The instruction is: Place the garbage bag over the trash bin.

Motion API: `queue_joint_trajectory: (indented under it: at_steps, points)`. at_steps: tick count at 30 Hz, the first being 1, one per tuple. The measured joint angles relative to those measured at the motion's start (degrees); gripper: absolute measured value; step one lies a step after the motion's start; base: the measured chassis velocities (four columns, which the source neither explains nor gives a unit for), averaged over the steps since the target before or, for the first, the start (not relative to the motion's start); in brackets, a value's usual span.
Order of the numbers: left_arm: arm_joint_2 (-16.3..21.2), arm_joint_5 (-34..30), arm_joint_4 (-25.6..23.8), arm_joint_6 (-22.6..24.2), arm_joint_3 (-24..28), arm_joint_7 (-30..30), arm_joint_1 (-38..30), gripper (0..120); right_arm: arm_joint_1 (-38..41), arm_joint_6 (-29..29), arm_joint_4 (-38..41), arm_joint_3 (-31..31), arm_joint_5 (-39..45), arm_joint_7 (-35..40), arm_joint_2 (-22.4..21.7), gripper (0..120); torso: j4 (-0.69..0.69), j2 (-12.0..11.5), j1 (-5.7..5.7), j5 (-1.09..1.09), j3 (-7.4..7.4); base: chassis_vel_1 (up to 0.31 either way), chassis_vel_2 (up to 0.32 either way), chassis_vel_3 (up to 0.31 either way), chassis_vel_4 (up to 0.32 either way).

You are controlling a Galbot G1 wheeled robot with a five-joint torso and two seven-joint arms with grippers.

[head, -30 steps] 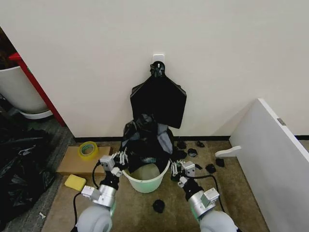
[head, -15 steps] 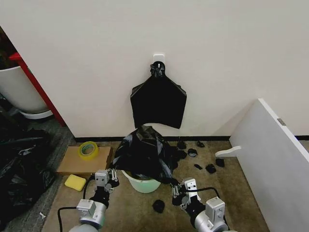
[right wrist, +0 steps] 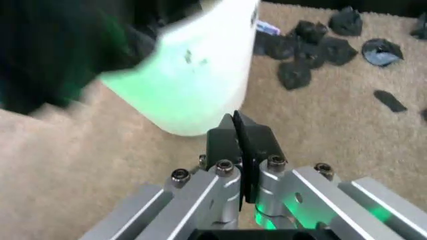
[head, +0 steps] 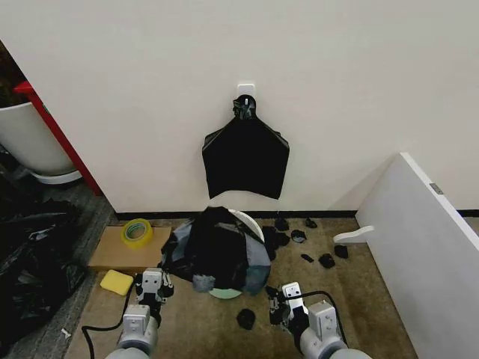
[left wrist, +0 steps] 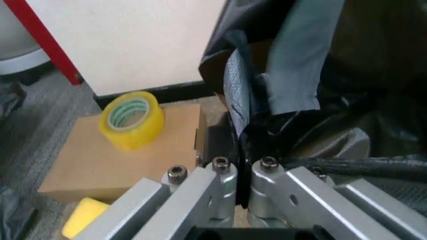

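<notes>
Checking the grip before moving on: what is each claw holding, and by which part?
Left claw pinches the garbage bag by a fold at its edge. Right claw is shut on nothing.

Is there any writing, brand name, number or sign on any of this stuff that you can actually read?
None can be read.
Yellow tape roll: greenish marks on its inner core, too small to read.
Trash bin: a small label near its rim, blurred.
Garbage bag, brown cardboard, white wall plate: no writing shows.
</notes>
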Motion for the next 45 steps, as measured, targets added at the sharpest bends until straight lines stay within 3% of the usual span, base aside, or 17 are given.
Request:
queue_joint_trajectory:
  at_steps: [7, 14, 19, 24, 32, 35, 40, 45]
  points:
    - [-1.05, -2.72, 1.91, -1.09, 3.47, 0.95, -3.52, 0, 0.58, 0.09, -4.47, 0.08, -4.38, -1.24, 1.67, 0, -0.01, 0.0, 0.0, 0.01, 0.0, 0.0, 0.0, 0.0, 0.0]
    - [-0.75, -3.0, -0.16, -2.53, 4.52, 2.43, -2.82, 0, -2.19, 1.44, 0.26, 1.12, -5.28, -0.02, -0.04, 0, -0.01, 0.0, 0.0, 0.0, 0.0, 0.0, 0.0, 0.0, 0.0]
    - [0.02, -2.34, -0.98, -3.11, 3.23, 2.55, -1.52, 0, -4.69, 3.56, 5.05, 2.79, -5.72, 2.17, -2.1, 19, -0.01, 0.0, 0.0, 0.0, 0.0, 0.0, 0.0, 0.0, 0.0]
    - [0.71, -1.21, -2.03, -3.81, 2.88, 3.04, 0.05, 0, -3.54, 8.47, 5.36, 3.6, -9.96, -2.67, -1.16, 37, -0.01, 0.0, 0.0, 0.0, 0.0, 0.0, 0.0, 0.0, 0.0]
    - [1.49, -0.52, -3.95, -4.84, 1.6, 3.83, 2.22, 0, -1.0, 10.0, 3.87, 2.86, -20.0, -7.33, 0.71, 66, 0.0, 0.0, 0.0, 0.0, 0.0, 0.0, 0.0, 0.0, 0.0]
    - [1.54, -0.47, -4.65, -4.99, 1.25, 4.09, 2.58, 0, 0.1, 7.97, 2.99, 1.63, -24.89, -7.61, 1.51, 79, -0.01, 0.0, 0.0, 0.0, 0.0, 0.0, 0.0, 0.0, 0.0]
    - [1.42, -0.14, -5.03, -5.22, 0.75, 4.33, 3.18, 0, 2.66, 4.84, 2.28, -0.44, -24.72, -6.61, 3.27, 95, -0.01, 0.0, 0.0, 0.0, 0.0, 0.0, 0.0, 0.0, 0.0]
    - [1.15, 0.28, -5.24, -5.39, 0.42, 4.57, 3.73, 0, 5.94, 0.9, 1.98, -3.1, -23.63, -4.64, 5.54, 100, -0.01, 0.0, 0.0, 0.0, 0.0, 0.0, 0.0, 0.0, 0.0]
